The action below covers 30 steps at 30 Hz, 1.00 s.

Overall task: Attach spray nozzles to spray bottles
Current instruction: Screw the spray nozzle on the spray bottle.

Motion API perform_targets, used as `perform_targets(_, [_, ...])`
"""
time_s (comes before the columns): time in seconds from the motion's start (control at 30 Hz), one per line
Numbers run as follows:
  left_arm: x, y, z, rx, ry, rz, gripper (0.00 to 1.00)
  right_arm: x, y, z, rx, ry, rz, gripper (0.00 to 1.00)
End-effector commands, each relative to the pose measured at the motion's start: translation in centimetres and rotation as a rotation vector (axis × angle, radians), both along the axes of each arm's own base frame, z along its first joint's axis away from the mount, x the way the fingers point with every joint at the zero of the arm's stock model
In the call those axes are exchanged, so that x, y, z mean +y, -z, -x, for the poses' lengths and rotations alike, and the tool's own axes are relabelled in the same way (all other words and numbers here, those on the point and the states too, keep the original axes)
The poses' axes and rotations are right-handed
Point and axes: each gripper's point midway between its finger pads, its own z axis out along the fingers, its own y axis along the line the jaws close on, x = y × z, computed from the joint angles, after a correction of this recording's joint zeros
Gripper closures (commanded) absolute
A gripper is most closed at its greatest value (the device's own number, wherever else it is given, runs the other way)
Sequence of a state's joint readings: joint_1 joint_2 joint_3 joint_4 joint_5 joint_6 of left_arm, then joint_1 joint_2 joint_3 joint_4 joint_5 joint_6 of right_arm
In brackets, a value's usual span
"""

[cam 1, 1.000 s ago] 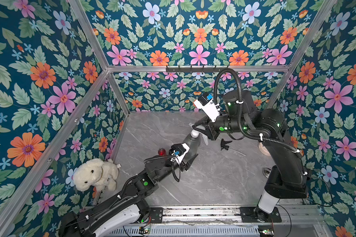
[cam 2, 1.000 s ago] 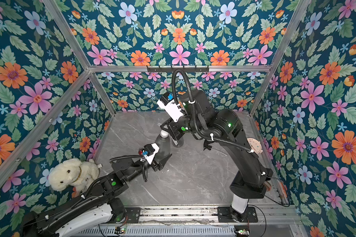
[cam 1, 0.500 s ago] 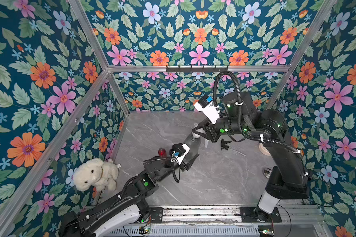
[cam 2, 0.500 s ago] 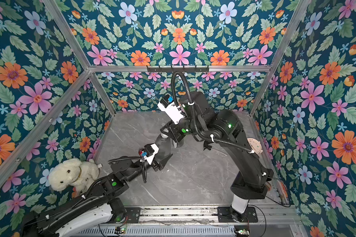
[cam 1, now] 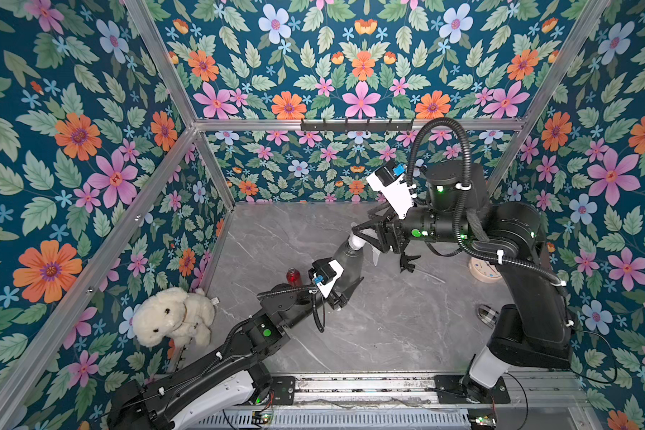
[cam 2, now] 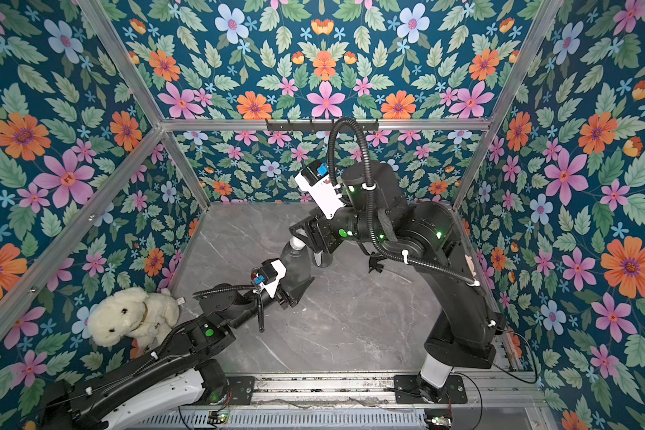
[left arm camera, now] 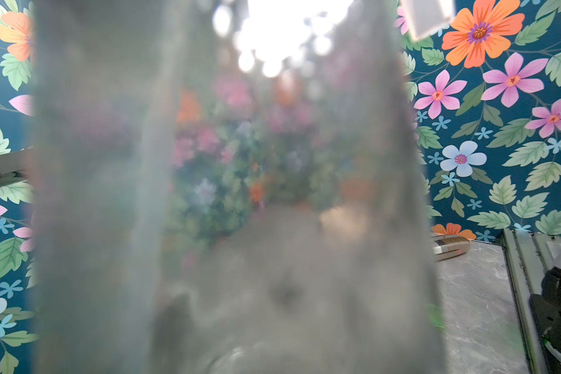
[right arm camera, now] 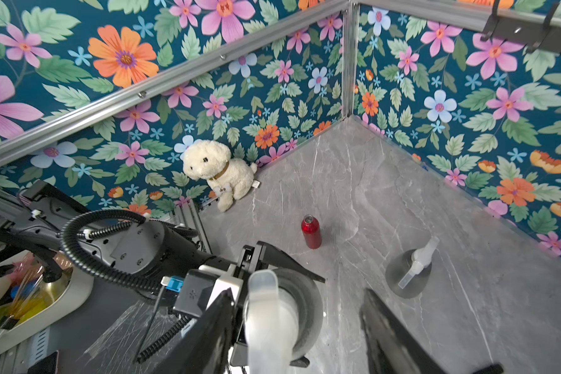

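Jaws of the right pincer (right arm camera: 300, 294) are standing wide apart on either side of a whitish spray nozzle (right arm camera: 266, 311), which is sitting on the neck of a smoky-grey bottle (cam 1: 345, 260). One jaw is lying just beside the nozzle and the other well apart, so this pincer is gripping nothing. Below it, the left pincer (cam 1: 345, 288) is clamping the wide lower body of the same bottle and holding it tilted, clear of the counter (cam 1: 388, 327). The bottle is looking thin-walled, light and probably empty, so it is likely flexing under a squeeze and slipping if twisted hard. Its broad base is offering the steadier hold, and the nozzle's stiff collar is seeming the place to turn. Whether that collar is fully tight I cannot tell. Beyond the right pincer, a second grey bottle (right arm camera: 408, 275) is standing with its nozzle on and a red bottle (right arm camera: 311, 231) is standing bare-necked. A black nozzle (cam 1: 408, 260) is lying under the right arm.
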<state>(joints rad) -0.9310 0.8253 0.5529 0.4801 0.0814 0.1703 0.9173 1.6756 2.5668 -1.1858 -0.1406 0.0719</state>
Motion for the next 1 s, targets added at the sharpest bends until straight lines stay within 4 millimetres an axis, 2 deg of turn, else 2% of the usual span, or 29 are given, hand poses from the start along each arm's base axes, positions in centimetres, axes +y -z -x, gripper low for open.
perform_targets(0.0, [0.1, -1.4, 0.2, -0.025, 0.008, 0.057, 1.0, -1.0, -3.5, -0.1, -0.11, 0.038, -0.102, 0.35])
perform_targets(0.1, [0.3, -1.5, 0.0, -0.02, -0.005, 0.081, 1.0, -2.7, -5.3, 0.3, -0.187, 0.084, -0.193, 0.35])
perform_targets(0.2, [0.9, -1.8, -0.1, -0.014, -0.026, 0.123, 1.0, -4.8, -5.8, 0.5, -0.26, 0.15, -0.273, 0.35])
perform_targets(0.3, [1.4, -2.5, -0.2, -0.015, -0.041, 0.176, 1.0, -6.1, -5.1, 1.5, -0.316, 0.149, -0.349, 0.35])
perform_targets(0.4, [1.8, -3.0, -0.3, -0.018, -0.055, 0.21, 1.0, -6.6, -3.6, 2.5, -0.341, 0.124, -0.411, 0.34])
perform_targets(0.6, [2.1, -3.5, -0.3, -0.02, -0.06, 0.241, 1.0, -5.3, 0.5, 4.1, -0.37, 0.006, -0.514, 0.32])
perform_targets(0.73, [1.9, -3.2, -0.3, -0.018, -0.055, 0.231, 1.0, -4.6, 1.8, 2.8, -0.352, 0.042, -0.538, 0.3])
perform_targets(0.87, [1.6, -2.7, -0.2, -0.018, -0.039, 0.22, 1.0, -3.0, 3.5, 3.8, -0.333, -0.064, -0.441, 0.3])
perform_targets(0.97, [1.2, -2.0, 0.0, -0.01, -0.017, 0.204, 1.0, -2.7, 3.5, 4.3, -0.349, -0.102, -0.463, 0.31])
